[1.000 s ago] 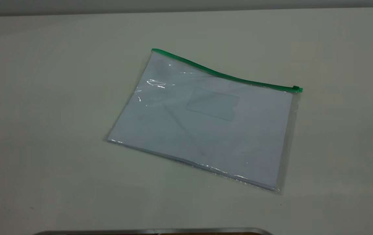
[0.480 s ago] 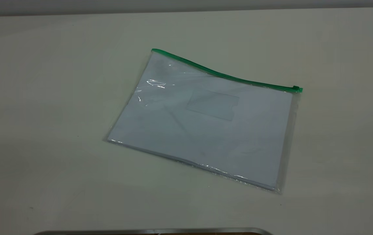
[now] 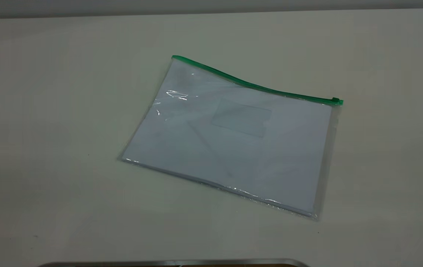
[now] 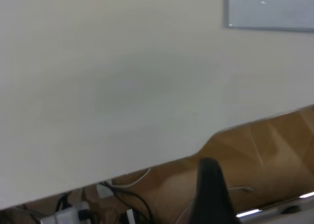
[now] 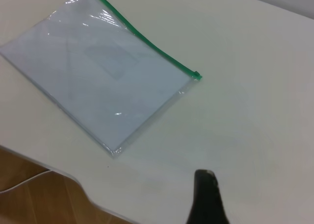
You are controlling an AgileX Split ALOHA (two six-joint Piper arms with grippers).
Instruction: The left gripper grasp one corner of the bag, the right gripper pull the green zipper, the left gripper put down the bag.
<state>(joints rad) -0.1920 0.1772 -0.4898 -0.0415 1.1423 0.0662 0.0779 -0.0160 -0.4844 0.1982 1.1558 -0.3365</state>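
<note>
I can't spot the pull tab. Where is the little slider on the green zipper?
In the exterior view the slider sits at the right end of the green zipper, at the far right corner of the bag, which lies flat on the table.

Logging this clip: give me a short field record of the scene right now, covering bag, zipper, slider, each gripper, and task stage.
bag: flat on the table, white sheets inside, untouched
green zipper: along the bag's far edge
slider: at the zipper's right end
left gripper: only one dark finger shows, off the table's edge, far from the bag
right gripper: one finger shows, above the table, short of the bag
stage: no grasp yet
</note>
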